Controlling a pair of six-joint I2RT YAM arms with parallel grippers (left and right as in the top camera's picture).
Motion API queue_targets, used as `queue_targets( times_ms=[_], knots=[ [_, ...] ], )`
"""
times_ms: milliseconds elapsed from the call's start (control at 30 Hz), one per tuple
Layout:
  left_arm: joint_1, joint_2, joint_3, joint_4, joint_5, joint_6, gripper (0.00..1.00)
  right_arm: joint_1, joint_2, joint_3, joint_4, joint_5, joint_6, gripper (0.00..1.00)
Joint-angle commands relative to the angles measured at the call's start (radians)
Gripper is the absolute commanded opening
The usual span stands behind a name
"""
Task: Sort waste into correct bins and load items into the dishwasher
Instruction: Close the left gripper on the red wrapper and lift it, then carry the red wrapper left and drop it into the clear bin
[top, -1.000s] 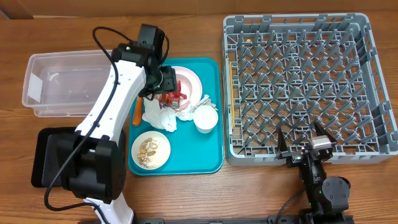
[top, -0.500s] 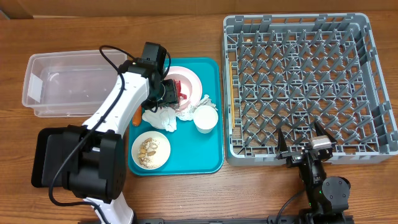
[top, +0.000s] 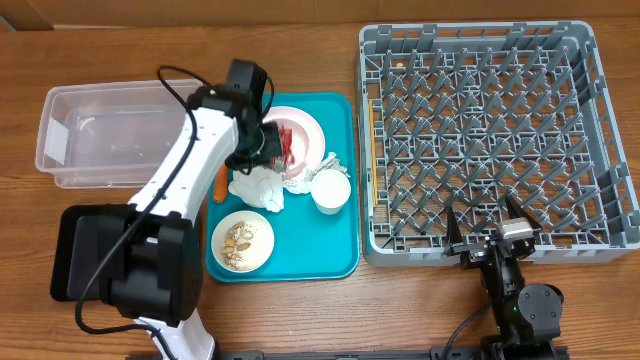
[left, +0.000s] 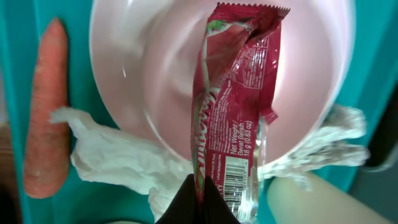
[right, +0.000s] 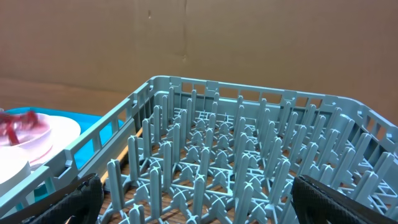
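My left gripper (top: 272, 143) (left: 200, 198) is shut on the lower end of the red wrapper (left: 239, 93) (top: 289, 148). The wrapper lies stretched across the wide white plate (left: 137, 62) (top: 308, 124) on the teal tray. The orange carrot (left: 46, 112) (top: 219, 185) rests left of the plate, with crumpled white napkins (left: 118, 162) (top: 258, 187) below it. A small cup (top: 331, 190) and a bowl of crumbs (top: 243, 241) also sit on the tray. My right gripper (top: 484, 236) (right: 198, 186) stands open at the near edge of the grey dish rack (top: 490, 130) (right: 249, 124), holding nothing.
The teal tray (top: 300, 262) sits at the middle of the wooden table. A clear plastic tub (top: 110, 130) stands at the left, and a flat black tray (top: 72, 250) lies below it beside the left arm's base. A cardboard wall backs the rack.
My left gripper has closed on the red wrapper over the plate. It shifted slightly along the plate's edge. The right arm has not moved.
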Motion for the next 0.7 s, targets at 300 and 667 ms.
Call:
queue_targets(
  times_ms=[300,667],
  knots=[
    [0.169,0.006,0.258,-0.064,0.026,-0.008,0.04,-0.006,-0.011,-0.01,0.006,0.005,-0.003,1.0],
    [0.457,0.006,0.259,-0.129,0.097,-0.034,0.04,-0.006,-0.011,-0.01,0.006,0.005,-0.003,1.0]
  ],
)
